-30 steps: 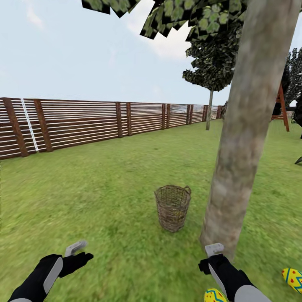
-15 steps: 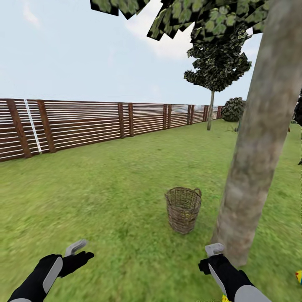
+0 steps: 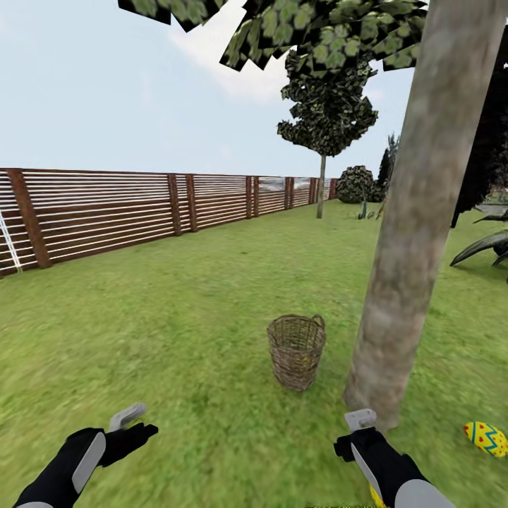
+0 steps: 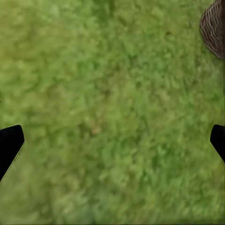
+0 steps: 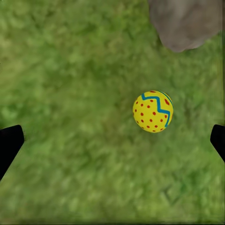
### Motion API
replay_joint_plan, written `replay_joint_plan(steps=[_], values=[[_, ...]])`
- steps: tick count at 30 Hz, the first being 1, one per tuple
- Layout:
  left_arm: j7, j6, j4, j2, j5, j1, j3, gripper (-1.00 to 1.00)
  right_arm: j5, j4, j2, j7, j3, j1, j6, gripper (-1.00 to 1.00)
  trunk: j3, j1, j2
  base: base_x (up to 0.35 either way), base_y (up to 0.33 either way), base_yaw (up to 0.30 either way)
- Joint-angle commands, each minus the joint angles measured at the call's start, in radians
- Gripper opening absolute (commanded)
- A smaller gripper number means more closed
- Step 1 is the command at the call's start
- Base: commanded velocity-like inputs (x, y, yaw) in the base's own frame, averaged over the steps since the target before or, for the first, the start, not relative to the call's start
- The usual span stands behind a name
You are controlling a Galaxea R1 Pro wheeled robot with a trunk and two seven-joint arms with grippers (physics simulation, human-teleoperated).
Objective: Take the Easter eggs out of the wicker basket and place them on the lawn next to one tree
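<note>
The wicker basket [image 3: 296,351] stands upright on the lawn [image 3: 162,331], just left of the thick mottled trunk of the tree [image 3: 416,212] in the head view; its rim also shows at the edge of the left wrist view [image 4: 214,28]. What lies inside the basket cannot be made out. One yellow egg with blue-green zigzags and red dots [image 3: 485,438] lies on the grass to the right of the trunk's foot, near it but not touching. In the right wrist view a yellow egg with red dots and a blue zigzag band [image 5: 153,111] rests on the grass close to the base of the trunk [image 5: 185,21], apart from it. A sliver of yellow shows at the bottom edge of the head view beside the right forearm; what it is cannot be told. The left gripper [image 3: 130,427] hangs low over bare grass, and in its wrist view the jaws are spread wide with nothing between them. The right gripper [image 3: 360,430] hovers low near the trunk's foot, its jaws likewise wide apart and holding nothing, the egg lying on the grass beyond them. A brown slatted fence [image 3: 141,208] runs along the far side of the lawn, with a thin-trunked tree [image 3: 323,120] and a round shrub [image 3: 355,185] beyond.
</note>
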Motion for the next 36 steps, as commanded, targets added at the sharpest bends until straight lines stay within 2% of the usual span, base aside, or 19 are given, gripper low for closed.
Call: replay_joint_plan(steps=[1, 11, 17, 23, 36], values=[[-0.004, 0.006, -0.001, 0.000, 0.000, 0.000, 0.004, 1.00, 0.007, -0.001, 0.000, -0.001, 0.003, -0.001, 0.007, 1.00, 0.002, -0.004, 0.007, 0.000, 0.345, -0.298], [-0.003, 0.007, -0.001, 0.002, 0.000, 0.000, 0.004, 1.00, 0.006, -0.001, 0.000, -0.001, 0.002, -0.001, 0.007, 1.00, 0.030, -0.039, 0.070, 0.000, 0.344, -0.255], [-0.002, 0.006, -0.001, 0.001, -0.001, 0.000, 0.002, 1.00, 0.006, 0.015, -0.012, 0.000, 0.000, -0.001, 0.006, 1.00, 0.030, -0.039, 0.070, 0.000, 0.344, -0.023], [0.001, 0.004, -0.001, 0.000, -0.002, 0.000, -0.001, 1.00, 0.006, 0.034, -0.014, -0.001, 0.000, -0.001, 0.007, 1.00, 0.030, -0.039, 0.070, 0.000, 0.344, -0.001], [0.002, 0.007, -0.001, 0.000, -0.002, 0.000, -0.001, 1.00, 0.004, 0.032, -0.007, -0.001, 0.001, -0.001, 0.006, 1.00, 0.071, -0.088, 0.161, 0.000, 0.344, -0.013]])
